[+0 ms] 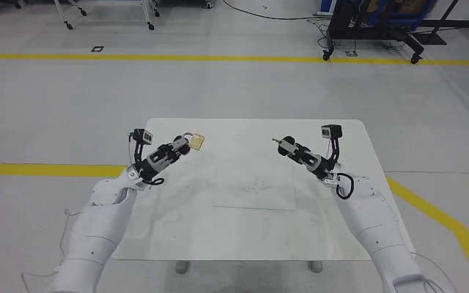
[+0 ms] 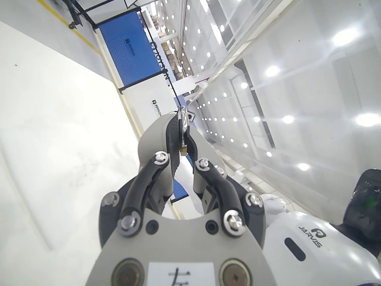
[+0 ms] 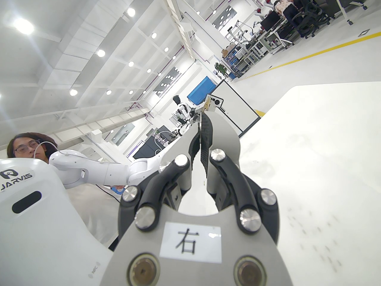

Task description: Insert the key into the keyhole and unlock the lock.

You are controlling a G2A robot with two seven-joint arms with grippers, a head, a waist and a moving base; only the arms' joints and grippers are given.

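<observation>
- Small brass-coloured padlock [image 1: 197, 139]: held in the air over the table's far-left corner area, with its body jutting out past the fingertips. As I read it, this leaves the keyhole face free for the other arm.
- Left gripper [image 1: 183, 144]: its jaws are pinched nearly together on the padlock, with only the thin metal between the pads. A tight hold should stop the padlock twisting when the key pushes in.
- Slim silver metal key [image 1: 277, 139]: it sticks out of the fingertips over the far-right part of the table, with its blade pointing across toward the padlock.
- Right gripper [image 1: 286, 145]: its jaws are closed hard on the key's head, leaving the blade bare for insertion.
- White rectangular table [image 1: 242, 242]: padlock and key hang above it, well apart and roughly level, facing each other.
- Judgement: insertion has not begun, and the gap must close with the blade lined up to the slot. I cannot tell the keyhole's orientation.
</observation>
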